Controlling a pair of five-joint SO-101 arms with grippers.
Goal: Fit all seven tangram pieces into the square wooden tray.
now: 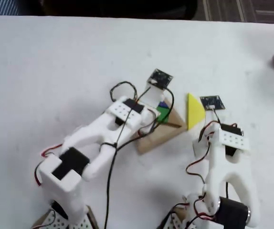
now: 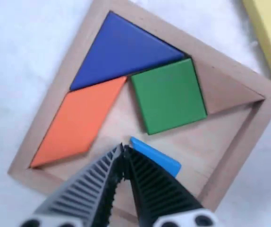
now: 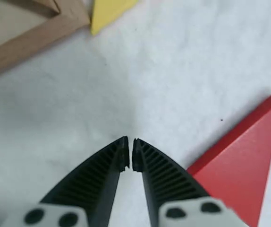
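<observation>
— Tray (image 2: 79,53): lying where?
— Lying on the desk (image 1: 56,62), under the left arm. Holding pieces flat inside: blue triangle (image 2: 123,49) filling one corner, orange parallelogram (image 2: 79,123) running along the rim beside it, green square (image 2: 168,94) touching the blue triangle's long edge.
— And left claw (image 2: 123,150)?
— Hovering over the tray's floor, pinching fully together on nothing, tips just beside a light blue piece (image 2: 156,158) inside the tray.
— And right claw (image 3: 130,153)?
— Hanging outside the tray, over the desk, showing only a hairline gap, gripping nothing.
— Lying loose?
— Yellow triangle (image 1: 194,111), just beside a tray corner; red triangle (image 3: 239,165), well apart from the tray, near the right claw.
</observation>
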